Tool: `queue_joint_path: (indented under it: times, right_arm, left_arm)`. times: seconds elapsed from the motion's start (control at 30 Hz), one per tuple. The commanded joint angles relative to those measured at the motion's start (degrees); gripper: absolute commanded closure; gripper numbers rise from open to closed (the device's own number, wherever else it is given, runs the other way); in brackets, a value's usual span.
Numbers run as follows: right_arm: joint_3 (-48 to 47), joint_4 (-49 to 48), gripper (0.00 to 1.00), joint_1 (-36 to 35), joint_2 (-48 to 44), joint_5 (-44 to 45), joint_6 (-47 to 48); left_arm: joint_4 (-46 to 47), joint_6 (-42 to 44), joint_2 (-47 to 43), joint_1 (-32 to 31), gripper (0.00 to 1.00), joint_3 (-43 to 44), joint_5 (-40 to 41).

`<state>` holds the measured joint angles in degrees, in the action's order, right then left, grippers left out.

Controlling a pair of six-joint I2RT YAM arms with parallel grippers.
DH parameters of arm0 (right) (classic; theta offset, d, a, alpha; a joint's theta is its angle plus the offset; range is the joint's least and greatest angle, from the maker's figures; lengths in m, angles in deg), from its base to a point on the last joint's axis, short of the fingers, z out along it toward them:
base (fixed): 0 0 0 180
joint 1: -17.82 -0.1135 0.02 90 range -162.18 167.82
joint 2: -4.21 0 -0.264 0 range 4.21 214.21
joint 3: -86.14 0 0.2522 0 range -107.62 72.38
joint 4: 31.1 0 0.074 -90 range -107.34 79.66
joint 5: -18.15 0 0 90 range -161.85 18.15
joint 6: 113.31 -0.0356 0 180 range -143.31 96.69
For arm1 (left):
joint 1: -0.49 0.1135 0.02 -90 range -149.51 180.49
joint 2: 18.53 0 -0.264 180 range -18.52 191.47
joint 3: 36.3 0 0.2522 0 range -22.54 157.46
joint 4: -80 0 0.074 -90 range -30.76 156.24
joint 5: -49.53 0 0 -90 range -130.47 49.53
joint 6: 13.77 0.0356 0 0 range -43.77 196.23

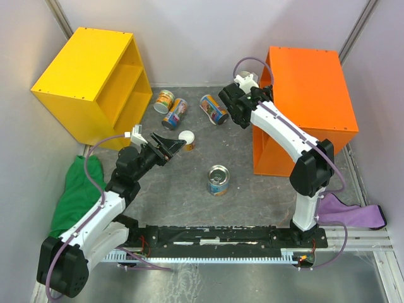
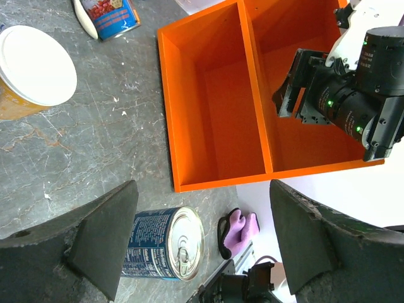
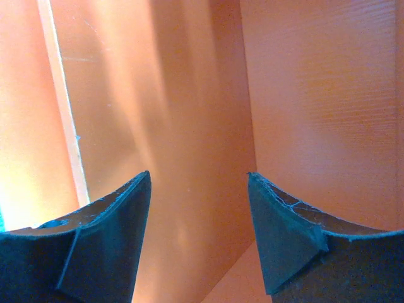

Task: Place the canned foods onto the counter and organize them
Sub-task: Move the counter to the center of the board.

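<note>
The orange counter (image 1: 309,82) stands at the right with its open side facing the table's middle. My right gripper (image 3: 199,175) is open inside the counter (image 3: 189,95), with nothing between its fingers. Three colourful cans (image 1: 165,100) (image 1: 176,113) (image 1: 214,108) lie on their sides at the back. A white-lidded can (image 1: 186,140) stands upright just off the tips of my open left gripper (image 1: 175,146). A blue-labelled silver-topped tin (image 1: 218,179) stands in the middle. In the left wrist view that tin (image 2: 167,243) shows between the open fingers of the gripper (image 2: 203,189), beyond them and untouched.
A yellow cabinet (image 1: 82,69) stands at the back left. A green cloth (image 1: 79,189) lies by the left arm, and a purple cloth (image 1: 353,211) lies at the right near the rail (image 1: 221,237). Grey walls close in on both sides.
</note>
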<state>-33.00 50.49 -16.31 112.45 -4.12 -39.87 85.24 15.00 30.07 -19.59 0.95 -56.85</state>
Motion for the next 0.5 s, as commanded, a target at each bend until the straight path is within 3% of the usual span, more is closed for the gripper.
queue_joint_path:
  times: [0.0, 0.2, 0.47]
  right_arm:
    - [-3.3, -1.2, 0.28, 1.6, -5.0, 1.6, -0.8]
    - [-3.4, -1.3, 0.26, 1.2, -4.2, -0.3, -0.9]
    - [-4.9, -5.7, 0.11, -0.3, -4.3, -11.6, 3.0]
  left_arm:
    - [2.1, 1.3, -0.1, -0.3, 0.1, 1.2, -1.5]
    - [1.9, 1.3, 0.2, -0.3, 0.1, 1.6, -2.0]
    - [-0.6, 3.2, 2.3, -0.3, 0.1, 3.5, -2.6]
